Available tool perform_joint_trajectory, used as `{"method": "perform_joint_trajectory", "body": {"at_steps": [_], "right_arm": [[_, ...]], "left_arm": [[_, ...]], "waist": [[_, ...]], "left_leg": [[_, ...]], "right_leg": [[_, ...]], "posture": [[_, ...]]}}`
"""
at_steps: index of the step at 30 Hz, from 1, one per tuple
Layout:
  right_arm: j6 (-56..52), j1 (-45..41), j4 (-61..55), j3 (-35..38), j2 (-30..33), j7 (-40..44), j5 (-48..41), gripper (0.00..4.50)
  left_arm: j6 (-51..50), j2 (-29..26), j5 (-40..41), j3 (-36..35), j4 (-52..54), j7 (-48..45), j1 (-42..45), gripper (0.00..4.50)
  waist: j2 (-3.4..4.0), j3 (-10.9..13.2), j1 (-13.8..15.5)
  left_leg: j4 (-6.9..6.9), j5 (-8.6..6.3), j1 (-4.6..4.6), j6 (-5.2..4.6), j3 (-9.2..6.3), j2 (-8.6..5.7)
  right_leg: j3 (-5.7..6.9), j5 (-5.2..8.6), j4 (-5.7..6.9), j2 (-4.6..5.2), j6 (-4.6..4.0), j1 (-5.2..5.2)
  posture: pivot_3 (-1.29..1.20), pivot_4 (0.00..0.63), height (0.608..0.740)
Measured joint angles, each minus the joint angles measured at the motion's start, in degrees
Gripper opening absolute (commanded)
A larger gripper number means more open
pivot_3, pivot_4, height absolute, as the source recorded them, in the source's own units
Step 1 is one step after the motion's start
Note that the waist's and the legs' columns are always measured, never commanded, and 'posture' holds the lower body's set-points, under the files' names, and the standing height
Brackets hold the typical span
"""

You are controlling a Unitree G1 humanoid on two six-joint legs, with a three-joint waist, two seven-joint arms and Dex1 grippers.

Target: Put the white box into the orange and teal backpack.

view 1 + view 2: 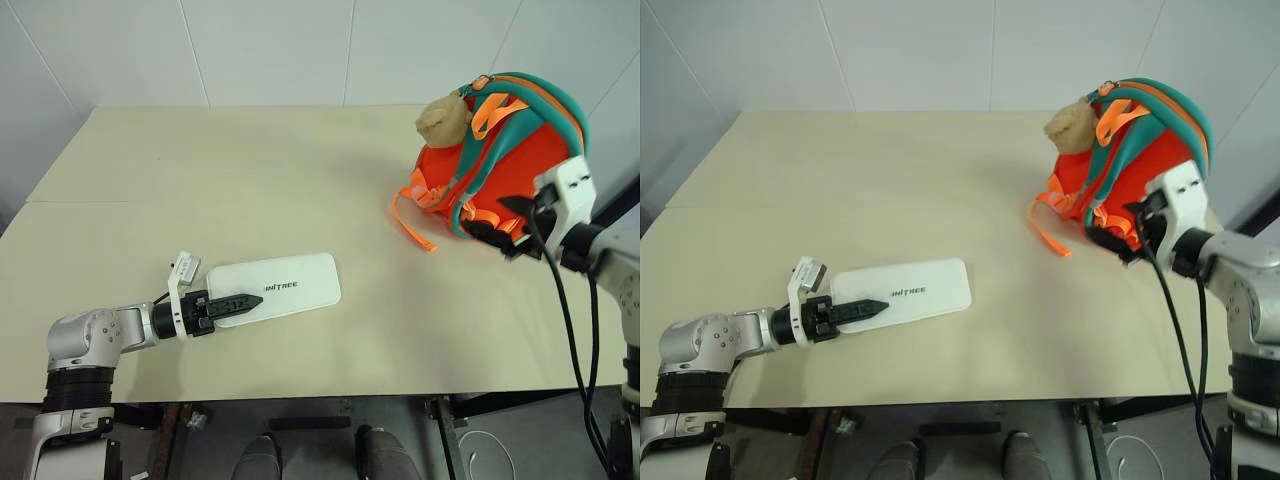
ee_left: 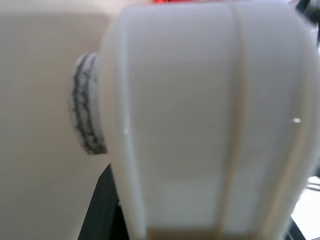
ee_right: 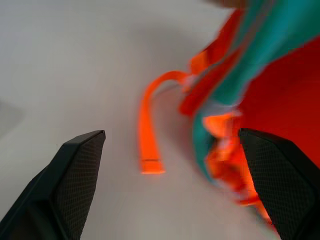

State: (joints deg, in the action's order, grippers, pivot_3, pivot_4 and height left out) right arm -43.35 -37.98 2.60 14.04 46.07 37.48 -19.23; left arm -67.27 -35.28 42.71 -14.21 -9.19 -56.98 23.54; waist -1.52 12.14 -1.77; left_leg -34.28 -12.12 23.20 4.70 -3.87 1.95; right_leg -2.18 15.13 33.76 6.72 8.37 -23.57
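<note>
The white box lies flat on the table, near its front edge and left of centre, with small dark lettering on top. My left gripper reaches in from the left, one black finger lying over the box's left end, shut on it. The left wrist view has the white box pressed close in front of the camera. At the back right stands the orange and teal backpack, a beige plush charm on its top. My right gripper is open at the backpack's lower front, its fingers spread wide around the straps.
The beige table runs back to a white wall. A loose orange strap trails from the backpack onto the table toward the middle. Black cables hang from my right gripper down past the table's front edge, near its right end.
</note>
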Motion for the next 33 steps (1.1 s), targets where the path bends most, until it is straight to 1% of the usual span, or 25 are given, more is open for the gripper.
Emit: {"method": "perform_joint_trajectory", "body": {"at_steps": [2, 4, 7, 9, 12, 15, 19, 21, 24, 26, 27, 28, 29, 30, 32, 33], "right_arm": [[3.5, -8.6, 10.4, -2.9, -3.4, -5.8, 4.8, 4.5], [6.3, -14.0, 17.8, -4.6, -6.4, -9.1, 7.4, 4.5], [11.3, -20.1, 27.6, -7.0, -10.7, -9.7, 9.2, 4.5], [16.1, -25.1, 37.7, -7.5, -14.4, -9.4, 9.8, 4.5], [23.3, -29.9, 50.2, -7.7, -17.6, -9.3, 10.4, 4.5], [30.3, -32.5, 58.8, -7.2, -18.3, -9.6, 11.3, 3.92], [42.0, -33.2, 65.7, -5.9, -19.2, -9.5, 11.5, 2.54], [45.2, -33.2, 67.2, -4.5, -19.9, -8.0, 11.0, 1.78], [48.6, -33.2, 67.3, -2.4, -21.3, -1.9, 8.8, 0.73], [49.0, -32.6, 64.4, -0.6, -23.0, 6.3, 5.0, 0.12], [47.3, -31.9, 60.6, -0.6, -23.8, 11.2, 3.1, 0.02], [43.6, -30.4, 54.7, -1.7, -24.2, 17.0, 1.1, 0.02], [39.7, -29.2, 49.9, -3.4, -24.1, 20.4, -0.1, 0.02], [32.1, -25.2, 39.6, -7.0, -22.6, 26.1, -2.3, 0.02], [22.4, -20.0, 27.5, -11.7, -20.8, 31.7, -5.2, 0.02], [15.7, -16.1, 19.0, -14.5, -19.4, 34.1, -7.8, 0.02]], "left_arm": [[1.8, 1.7, 0.3, -1.7, 0.8, 1.5, -1.6, 1.34], [2.6, 3.4, 0.6, -2.5, 1.8, 2.8, -2.6, 1.34], [3.4, 4.9, 1.6, -3.9, 2.6, 4.5, -4.0, 1.34], [3.8, 5.8, 2.7, -5.9, 3.8, 6.0, -4.7, 1.34], [4.2, 6.8, 4.7, -8.0, 5.7, 8.0, -5.3, 1.34], [4.4, 7.4, 5.6, -9.7, 7.0, 10.0, -6.7, 1.34], [5.6, 9.0, 7.1, -12.0, 10.1, 13.6, -8.7, 1.34], [6.6, 10.1, 7.9, -12.9, 12.2, 15.0, -9.1, 1.34], [7.6, 10.5, 9.5, -13.8, 15.2, 16.9, -10.1, 1.34], [8.1, 10.5, 10.2, -14.5, 15.9, 18.0, -10.9, 1.34], [8.2, 10.5, 10.3, -14.6, 16.0, 18.5, -11.1, 1.34], [8.2, 10.5, 10.5, -14.7, 16.2, 19.0, -11.3, 1.34], [8.3, 10.4, 10.8, -14.8, 16.4, 19.4, -11.4, 1.34], [8.3, 9.8, 11.1, -14.9, 17.1, 19.9, -11.9, 1.34], [8.3, 8.2, 11.2, -15.2, 17.3, 20.3, -12.6, 1.34], [8.3, 7.1, 11.1, -15.3, 17.2, 20.6, -12.9, 1.34]], "waist": [[0.0, 0.0, -0.7], [0.01, 0.0, -0.8], [0.01, 0.0, -0.9], [0.01, 0.0, -1.2], [0.01, 0.0, -1.3], [0.02, 0.0, -1.3], [0.02, 0.0, -1.5], [0.03, 0.0, -1.7], [0.06, 0.0, -2.1], [0.08, 0.1, -2.6], [0.1, 0.1, -2.9], [0.1, 0.1, -2.9], [0.1, 0.1, -3.0], [0.1, 0.1, -2.7], [0.1, 0.1, -2.7], [0.11, 0.1, -2.6]], "left_leg": [[-0.02, 0.06, -0.03, -0.04, 0.09, 0.0], [0.0, 0.12, -0.01, -0.07, 0.09, 0.0], [0.03, 0.12, 0.0, -0.07, 0.08, 0.0], [0.07, 0.11, 0.01, -0.06, 0.09, -0.01], [0.21, 0.11, 0.02, -0.05, 0.07, -0.01], [0.23, 0.06, 0.06, -0.01, 0.07, -0.01], [0.23, 0.04, 0.06, 0.03, 0.07, -0.01], [0.23, 0.04, 0.04, 0.04, 0.07, 0.0], [0.23, 0.06, -0.04, 0.06, 0.07, 0.01], [0.23, 0.1, -0.04, 0.12, 0.07, 0.02], [0.22, 0.11, -0.04, 0.13, 0.07, 0.02], [0.21, 0.11, -0.05, 0.14, 0.05, 0.03], [0.2, 0.11, -0.05, 0.14, 0.04, 0.04], [0.21, 0.1, -0.03, 0.16, -0.04, 0.05], [0.19, 0.05, -0.03, 0.19, -0.05, 0.05], [0.19, 0.03, -0.02, 0.19, -0.05, 0.05]], "right_leg": [[-0.11, -0.07, -0.09, -0.01, -0.14, -0.01], [-0.12, -0.1, -0.11, -0.02, -0.16, -0.01], [-0.13, -0.29, -0.03, -0.03, 0.19, -0.02], [-0.14, -0.58, -0.01, -0.04, 0.71, -0.04], [-0.13, -0.56, -0.03, -0.05, 0.71, -0.06], [-0.14, -0.54, -0.1, -0.05, 0.73, -0.04], [-0.14, -0.55, -0.18, -0.06, 0.74, -0.04], [-0.15, -0.55, -0.13, -0.08, 0.74, -0.05], [-0.18, -0.54, -0.01, -0.11, 0.75, -0.04], [-0.2, -0.55, 0.06, -0.11, 0.75, -0.05], [-0.2, -0.56, 0.09, -0.12, 0.77, -0.05], [-0.2, -0.55, 0.12, -0.13, 0.78, -0.05], [-0.2, -0.55, 0.13, -0.15, 0.79, -0.06], [-0.18, -0.48, 0.18, -0.17, 0.8, -0.06], [-0.19, -0.38, 0.27, -0.18, 0.79, -0.09], [-0.19, -0.32, 0.32, -0.17, 0.76, -0.14]], "posture": [[0.0, 0.15, 0.74], [0.0, 0.15, 0.74], [0.0, 0.15, 0.74], [0.0, 0.15, 0.74], [0.0, 0.15, 0.74], [0.0, 0.15, 0.74], [0.0, 0.15, 0.74], [0.0, 0.15, 0.74], [0.0, 0.15, 0.74], [0.0, 0.15, 0.74], [0.0, 0.15, 0.74], [0.0, 0.15, 0.74], [0.0, 0.15, 0.74], [0.0, 0.15, 0.74], [0.0, 0.15, 0.74], [0.0, 0.15, 0.74]]}}
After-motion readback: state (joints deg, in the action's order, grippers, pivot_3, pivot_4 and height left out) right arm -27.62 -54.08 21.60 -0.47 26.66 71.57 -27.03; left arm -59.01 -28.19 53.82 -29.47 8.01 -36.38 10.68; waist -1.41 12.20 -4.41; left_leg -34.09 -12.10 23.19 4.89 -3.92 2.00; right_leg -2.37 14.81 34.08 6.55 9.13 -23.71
